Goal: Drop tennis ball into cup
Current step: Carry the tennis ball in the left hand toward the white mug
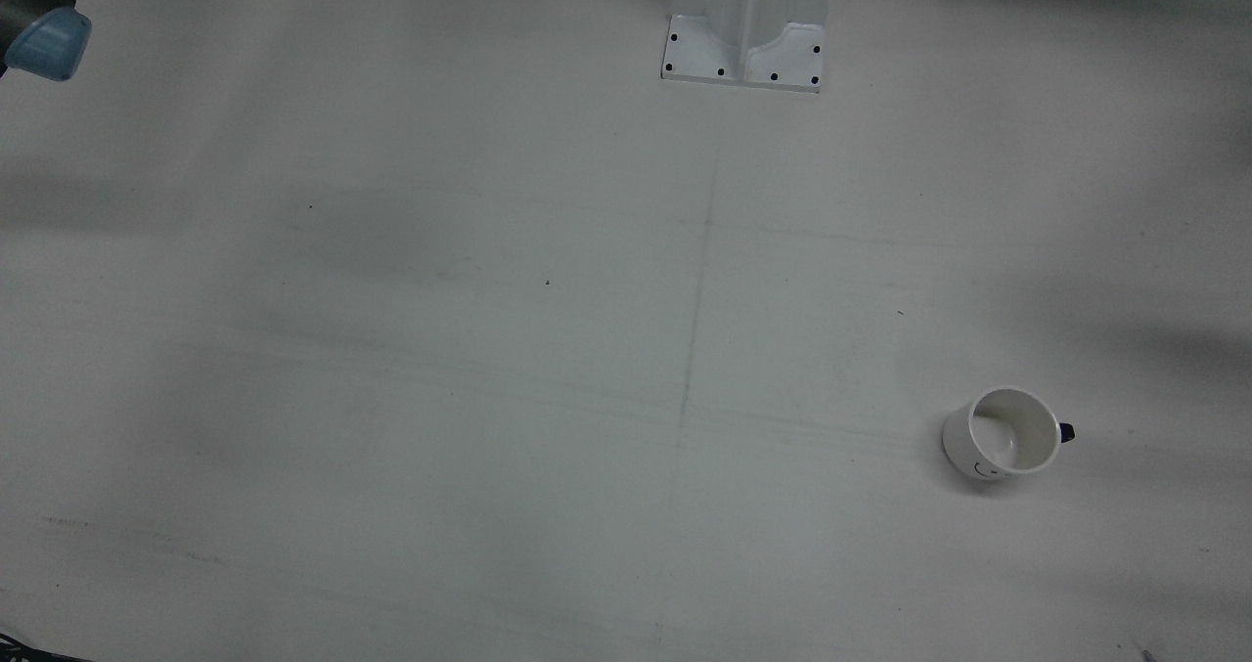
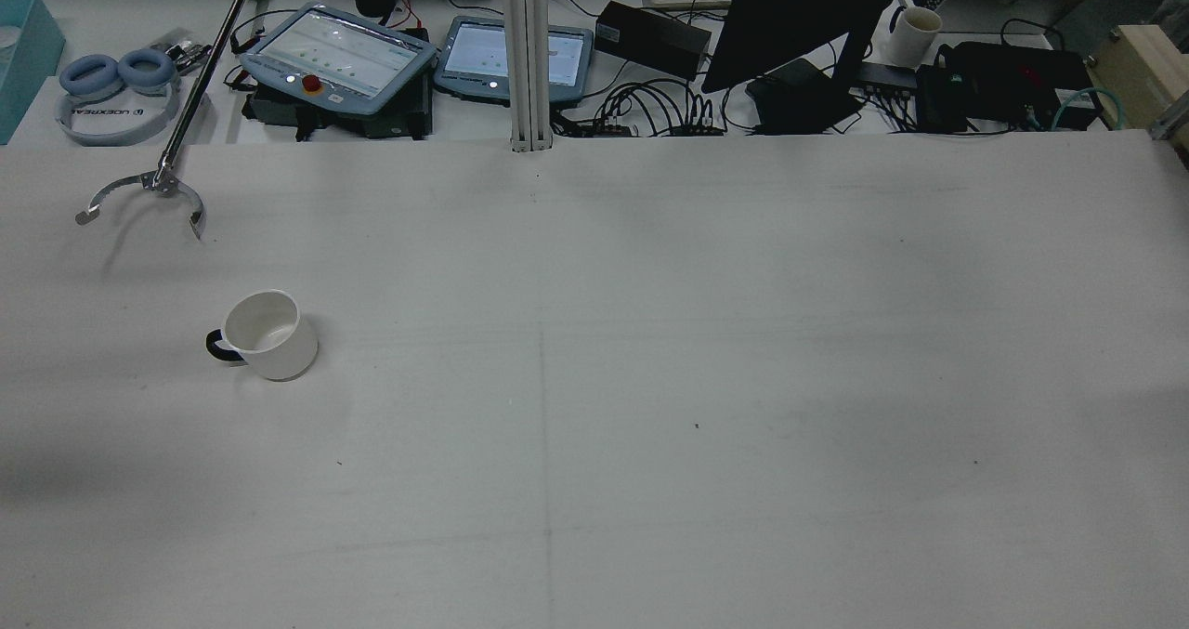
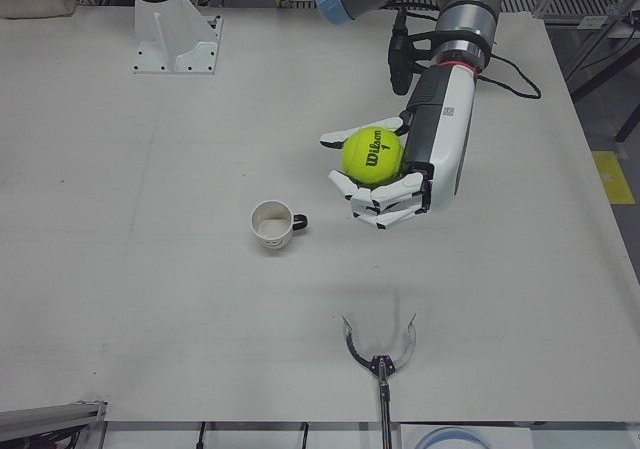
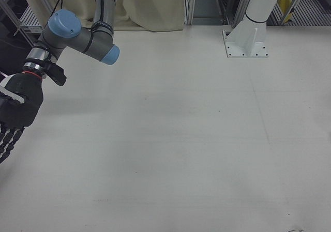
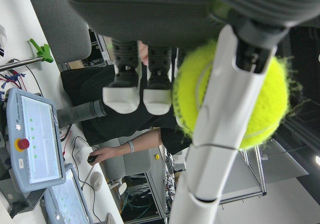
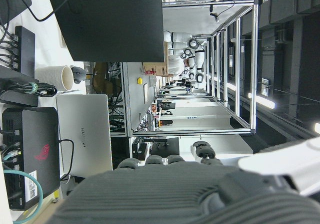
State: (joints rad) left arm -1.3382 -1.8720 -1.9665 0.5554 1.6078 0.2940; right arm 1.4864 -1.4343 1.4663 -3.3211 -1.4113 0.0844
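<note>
My left hand [image 3: 405,174] is shut on a yellow-green tennis ball [image 3: 371,155] and holds it above the table, to the right of the cup in the left-front view. The ball also shows in the left hand view [image 5: 230,102], held between the fingers [image 5: 220,134]. The white cup [image 3: 272,224] with a dark handle stands upright and empty on the table; it also shows in the front view [image 1: 1007,434] and the rear view [image 2: 265,334]. My right hand [image 4: 13,116] hangs at the far left edge of the right-front view, fingers extended, holding nothing.
A metal reacher tool with a curved claw [image 2: 144,192] lies on the table near the cup, also in the left-front view [image 3: 378,354]. A white pedestal [image 1: 748,22] stands at the table's back edge. Tablets, cables and a monitor lie beyond the table [image 2: 594,53].
</note>
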